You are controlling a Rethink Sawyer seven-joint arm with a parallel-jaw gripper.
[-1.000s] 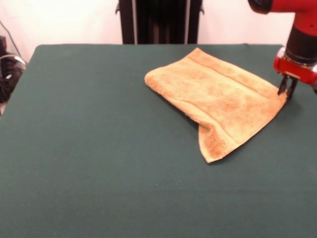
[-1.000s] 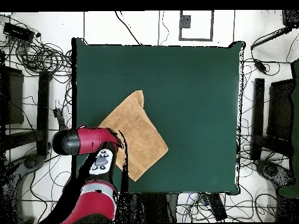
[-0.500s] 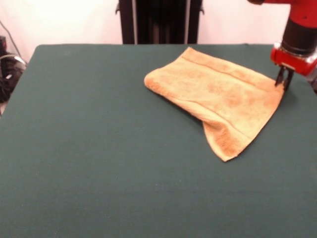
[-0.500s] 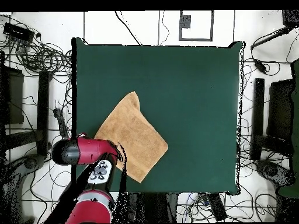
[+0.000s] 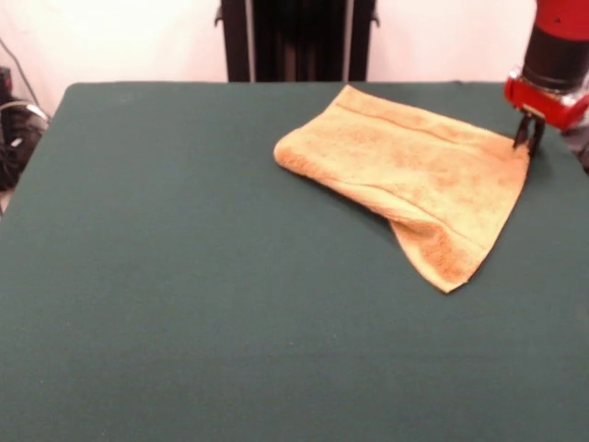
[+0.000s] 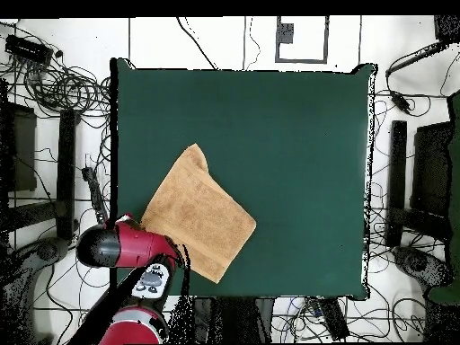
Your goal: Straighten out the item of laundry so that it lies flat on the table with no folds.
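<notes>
The orange-tan towel [image 5: 414, 175] lies on the right far part of the green table [image 5: 184, 295]. It is doubled over, with a fold running along its near-left edge and a loose corner pointing toward the near side. A band stripe runs along its far edge. My gripper [image 5: 527, 140] is shut on the towel's far right corner, close to the table's right edge. In the overhead view the towel [image 6: 198, 214] lies at the table's [image 6: 296, 153] lower left, and the red arm [image 6: 121, 246] covers the gripper and the held corner.
A black frame [image 5: 296, 39] stands behind the table's far edge. Cables and stands [image 6: 54, 81] surround the table on the floor. The towel's held corner is near the table's right edge in the front view.
My gripper has moved toward the far right of the table in the front view, dragging the towel with it. The towel's loose near corner has slid right.
</notes>
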